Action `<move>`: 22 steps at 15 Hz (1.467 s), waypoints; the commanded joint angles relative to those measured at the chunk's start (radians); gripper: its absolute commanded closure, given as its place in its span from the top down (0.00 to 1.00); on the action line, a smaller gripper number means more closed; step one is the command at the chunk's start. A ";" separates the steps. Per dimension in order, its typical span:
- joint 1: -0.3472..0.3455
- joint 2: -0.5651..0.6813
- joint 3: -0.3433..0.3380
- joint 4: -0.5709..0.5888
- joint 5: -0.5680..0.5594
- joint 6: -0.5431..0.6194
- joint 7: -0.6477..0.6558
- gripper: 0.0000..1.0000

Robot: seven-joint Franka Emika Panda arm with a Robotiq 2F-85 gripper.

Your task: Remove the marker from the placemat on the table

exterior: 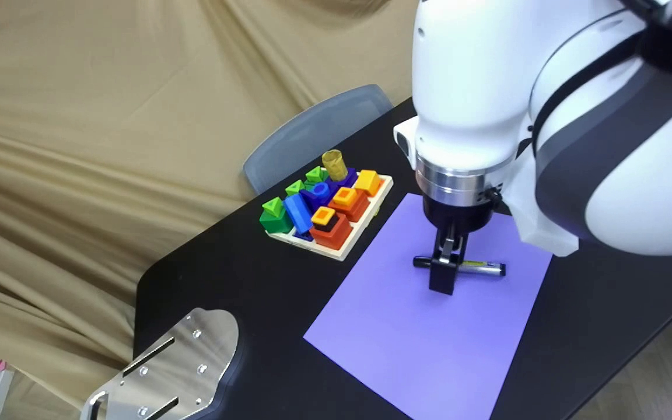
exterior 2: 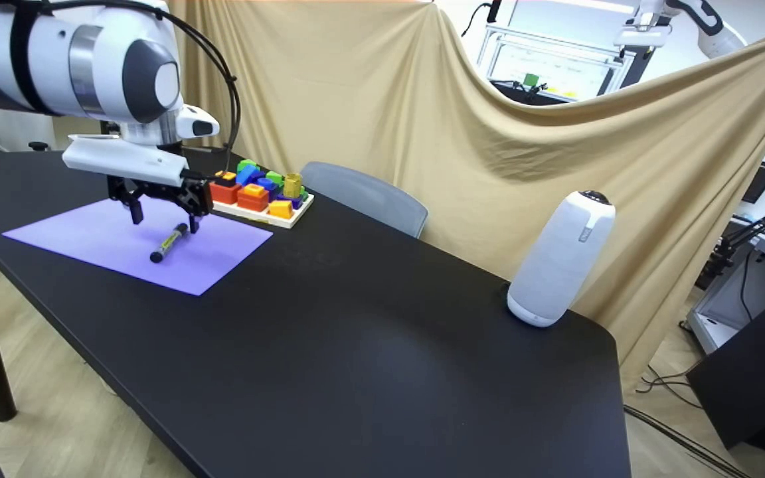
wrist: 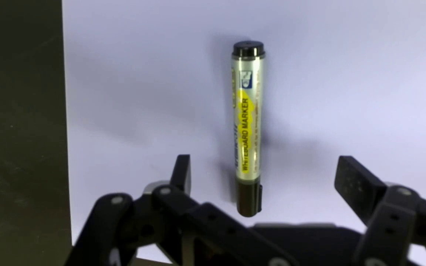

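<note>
The marker [exterior: 483,268] has a silver and yellow barrel with black ends. It lies flat on the lavender placemat [exterior: 400,350], and shows in full in an exterior view [exterior 2: 169,244] and in the wrist view [wrist: 248,122]. The placemat [exterior 2: 100,232] lies on the black table [exterior 2: 369,345]. My gripper [exterior 2: 165,220] is open and empty above the placemat. In the wrist view the fingers [wrist: 266,173] stand wide apart, with the marker's black cap between them, nearer the left finger. Neither finger touches it. In an exterior view a finger [exterior: 444,277] hides part of the marker.
A wooden tray [exterior: 367,221] of colourful blocks stands beside the placemat, also in an exterior view [exterior 2: 250,213]. A grey chair [exterior 2: 366,192] is behind it. A white rounded device [exterior 2: 558,262] stands at the table's far end. A metal plate [exterior: 172,361] shows at the lower left.
</note>
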 commanded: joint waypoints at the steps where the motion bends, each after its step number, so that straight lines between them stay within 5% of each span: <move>1: 0.020 0.048 -0.020 0.046 -0.012 0.008 -0.004 0.74; 12: 0.029 0.044 -0.046 0.055 -0.010 0.019 -0.007 0.01; 16: 0.056 -0.037 -0.109 0.016 0.003 0.003 0.025 0.05; 22: 0.111 -0.160 -0.316 -0.046 0.005 -0.074 0.144 0.05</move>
